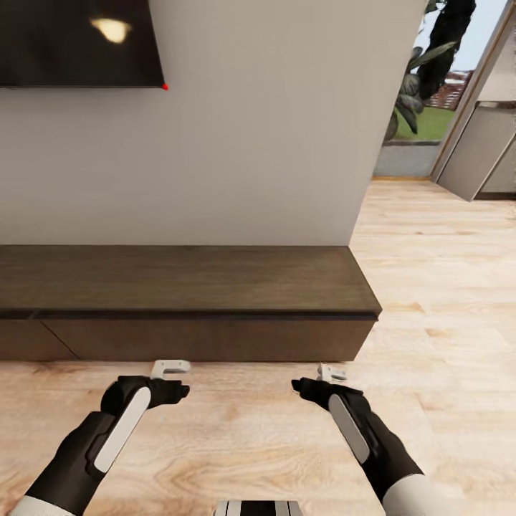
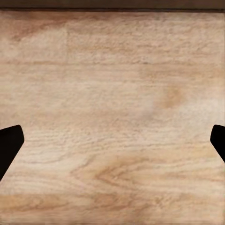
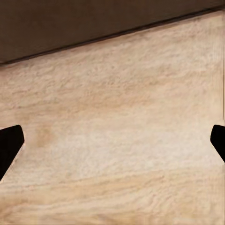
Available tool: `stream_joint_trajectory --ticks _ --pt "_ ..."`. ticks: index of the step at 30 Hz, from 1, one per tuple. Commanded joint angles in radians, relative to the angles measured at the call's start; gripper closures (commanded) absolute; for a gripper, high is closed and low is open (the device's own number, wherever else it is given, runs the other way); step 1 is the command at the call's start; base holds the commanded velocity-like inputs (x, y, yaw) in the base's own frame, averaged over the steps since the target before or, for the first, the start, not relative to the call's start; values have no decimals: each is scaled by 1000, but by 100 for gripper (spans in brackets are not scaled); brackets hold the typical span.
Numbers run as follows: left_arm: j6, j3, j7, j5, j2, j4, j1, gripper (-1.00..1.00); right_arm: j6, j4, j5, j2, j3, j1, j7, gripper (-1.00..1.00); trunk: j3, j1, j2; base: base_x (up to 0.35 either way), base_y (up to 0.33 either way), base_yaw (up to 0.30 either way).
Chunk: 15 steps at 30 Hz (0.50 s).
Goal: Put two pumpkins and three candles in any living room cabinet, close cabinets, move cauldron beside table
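The long, low dark-brown cabinet [image 1: 186, 287] runs along the white wall ahead of me, its slab top bare and its flat fronts flush and shut. My left gripper [image 1: 170, 369] and right gripper [image 1: 331, 373] hang over the wood floor just in front of it, pointing down. In the left wrist view the left gripper [image 2: 112, 145] is open over bare floorboards. In the right wrist view the right gripper [image 3: 112, 145] is open too, with the cabinet front [image 3: 70, 28] close ahead. The pumpkins, candles, cauldron and table are out of view.
A dark television [image 1: 79, 43] hangs on the wall above the cabinet. Wood floor [image 1: 444, 287] stretches past the cabinet's right end toward a glass opening with a plant [image 1: 437, 57] and grey cupboard panels [image 1: 487, 150].
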Motion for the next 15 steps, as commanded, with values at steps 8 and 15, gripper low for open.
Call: stream_joint_trajectory --ticks 8,15 --pt "19 36 18 16 -34 84 -8 -100 157 -101 -9 -2 -31 8 -10 -100 30 -4 2 0 0 0" --pt "18 43 17 16 -52 219 -9 -100 209 -92 -12 -2 -33 9 -10 -100 57 -7 3 0 0 0"
